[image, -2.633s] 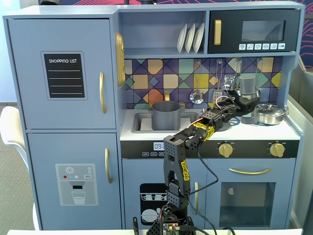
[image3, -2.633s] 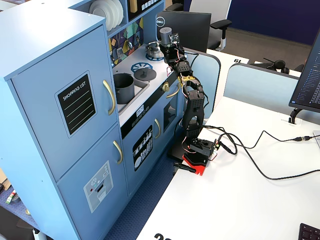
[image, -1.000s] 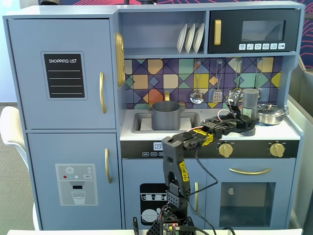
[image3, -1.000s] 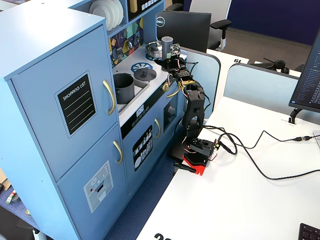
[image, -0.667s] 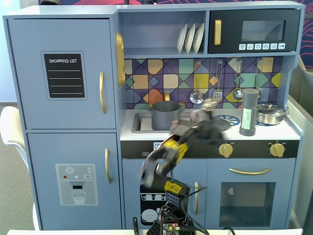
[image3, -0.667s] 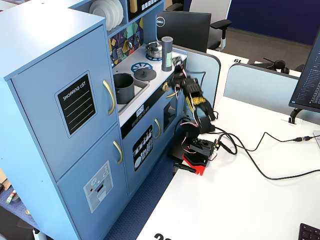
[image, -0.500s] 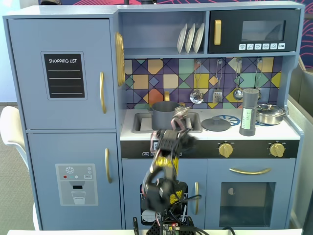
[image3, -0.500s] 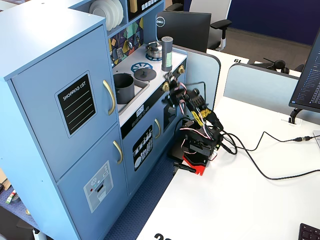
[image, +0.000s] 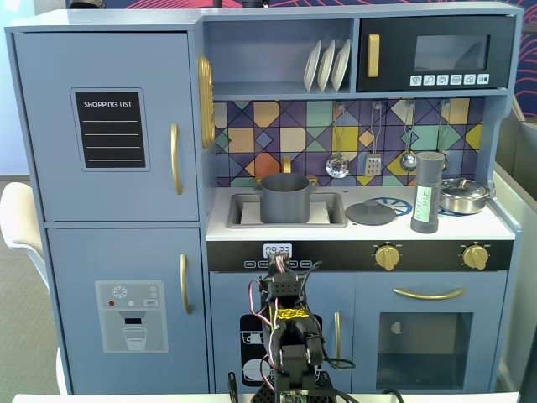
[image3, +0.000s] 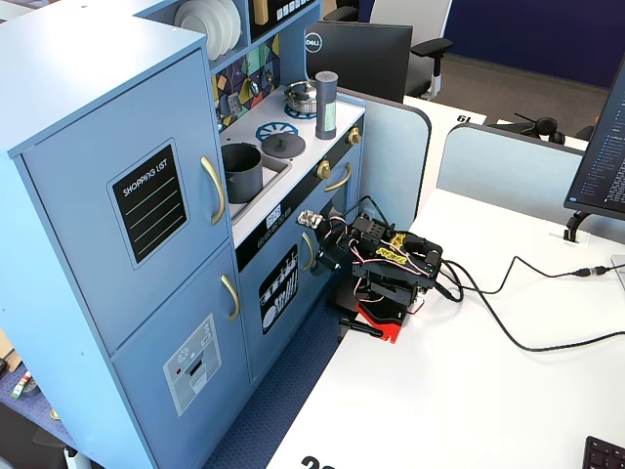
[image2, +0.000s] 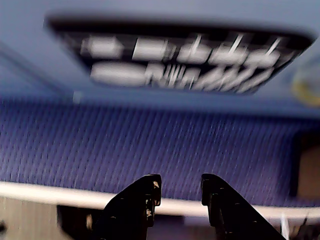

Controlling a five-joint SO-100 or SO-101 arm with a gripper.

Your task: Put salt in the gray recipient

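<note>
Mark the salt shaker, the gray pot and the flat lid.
salt shaker (image: 426,197): fixed view, label.
gray pot (image: 285,203): fixed view, front wall.
flat lid (image: 370,212): fixed view, top face.

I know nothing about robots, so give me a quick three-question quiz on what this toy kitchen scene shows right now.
1. True or false: the salt shaker stands upright on the counter.
2. The gray pot sits: A) in the sink, B) on the stove, C) in the microwave?
3. What lies flat between the pot and the shaker?

Key:
1. True.
2. A, in the sink.
3. The flat gray round lid.

The gripper is open, empty and low in front of the kitchen.
</note>
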